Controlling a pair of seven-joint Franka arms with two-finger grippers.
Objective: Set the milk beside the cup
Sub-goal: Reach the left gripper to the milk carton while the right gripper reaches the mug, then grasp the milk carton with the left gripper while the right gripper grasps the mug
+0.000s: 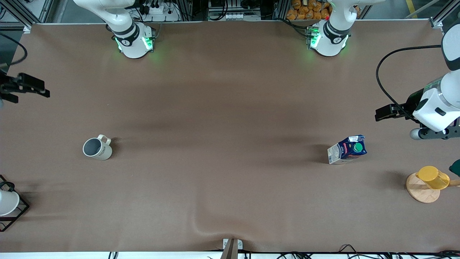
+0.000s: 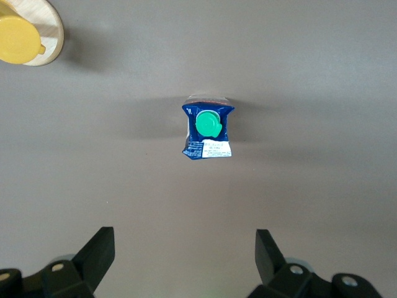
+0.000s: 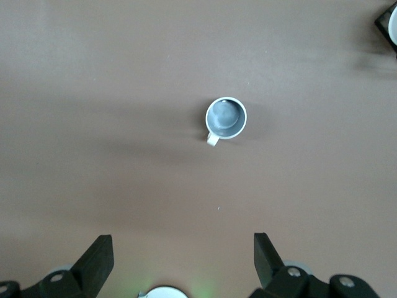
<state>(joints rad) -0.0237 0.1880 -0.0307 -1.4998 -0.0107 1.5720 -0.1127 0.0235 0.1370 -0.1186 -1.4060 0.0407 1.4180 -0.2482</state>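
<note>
The milk [image 1: 348,149], a dark-blue and white carton with a green cap, stands upright on the brown table toward the left arm's end. The cream-white cup [image 1: 97,148] with a grey inside and a loop handle stands toward the right arm's end. My left gripper [image 1: 381,113] hangs open over the table beside the milk [image 2: 208,127], and its open fingers [image 2: 185,261] hold nothing. My right gripper [image 1: 36,90] hangs open over the table's edge at the right arm's end. The cup [image 3: 226,118] shows apart from the right gripper's empty fingers [image 3: 183,261].
A yellow cup on a round wooden base [image 1: 429,181] stands nearer the front camera than the milk, at the left arm's end. A white cup in a black wire rack [image 1: 7,203] sits at the right arm's end. The tablecloth wrinkles [image 1: 201,225] near the front edge.
</note>
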